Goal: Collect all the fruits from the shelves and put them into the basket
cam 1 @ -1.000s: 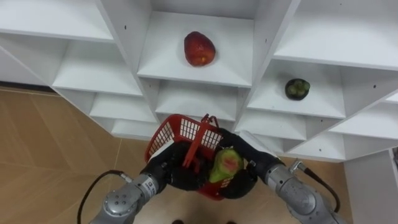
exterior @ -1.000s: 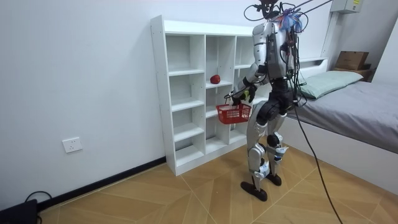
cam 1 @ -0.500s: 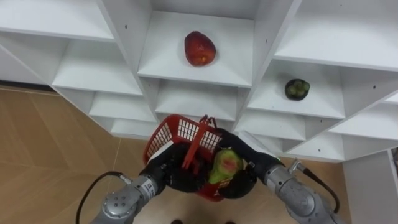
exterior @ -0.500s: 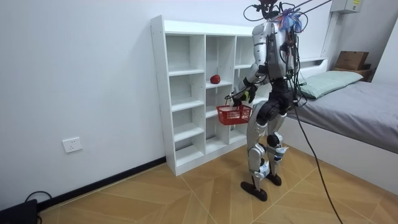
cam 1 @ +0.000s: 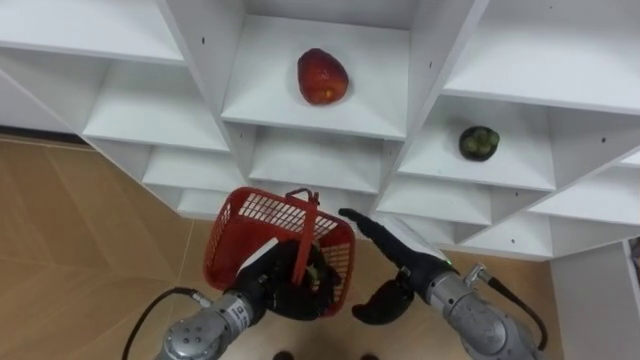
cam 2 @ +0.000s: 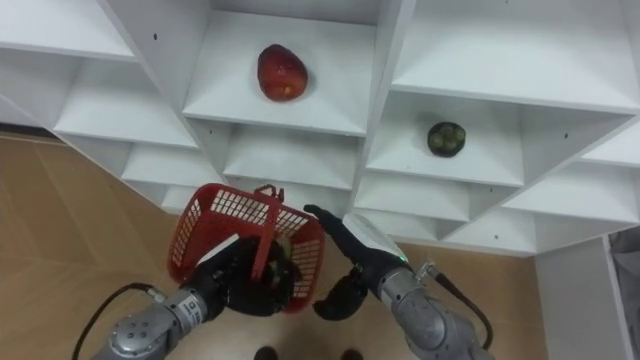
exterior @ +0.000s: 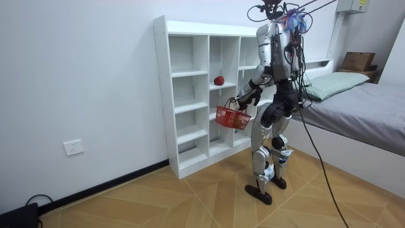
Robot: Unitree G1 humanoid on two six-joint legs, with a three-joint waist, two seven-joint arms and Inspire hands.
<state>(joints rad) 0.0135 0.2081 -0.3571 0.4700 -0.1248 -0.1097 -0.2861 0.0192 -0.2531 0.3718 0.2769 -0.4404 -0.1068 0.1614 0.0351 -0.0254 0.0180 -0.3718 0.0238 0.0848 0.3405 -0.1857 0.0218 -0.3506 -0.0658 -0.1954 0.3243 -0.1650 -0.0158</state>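
A red mesh basket [cam 1: 262,240] hangs by its upright handle from my left hand [cam 1: 285,292], whose fingers are curled round the handle. A bit of a green fruit [cam 2: 286,256] shows inside the basket next to the handle. My right hand [cam 1: 395,258] is just right of the basket's rim, fingers straight and holding nothing. On the white shelf unit [cam 1: 425,60], a red fruit [cam 1: 322,77] lies in the middle compartment. A dark green fruit [cam 1: 479,142] lies in the compartment to its right, one level lower.
I stand facing the shelf unit [exterior: 190,95] on a wooden floor [cam 1: 70,240]. Its other compartments hold nothing. A bed [exterior: 361,107] stands to my right at the room view's right. A white wall panel [cam 1: 595,300] rises at the lower right.
The green-pink fruit has gone from my right hand into the basket, and the hand is open beside the rim. The basket has swung left and tilted.
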